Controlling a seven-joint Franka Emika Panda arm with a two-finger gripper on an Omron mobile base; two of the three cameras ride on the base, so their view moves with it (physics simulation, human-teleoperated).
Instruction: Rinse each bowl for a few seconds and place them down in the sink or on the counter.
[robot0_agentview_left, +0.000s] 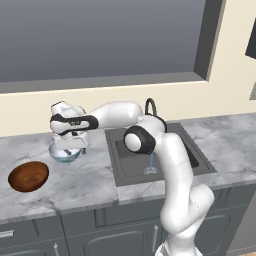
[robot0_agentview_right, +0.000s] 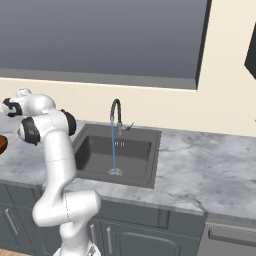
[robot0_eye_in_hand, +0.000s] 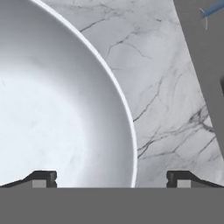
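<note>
Straddling a glossy round pale bowl's rim, wide-open end effector gripping nothing, veined marble counter.

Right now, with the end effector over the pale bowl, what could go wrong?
1. The open end effector straddles the pale bowl's rim; closing on that curved, glossy edge may slip or tip it.
2. The brown bowl sits close by on the counter; a swing could knock it.
3. Water already runs from the faucet into the sink; a tilted carry may splash.
</note>
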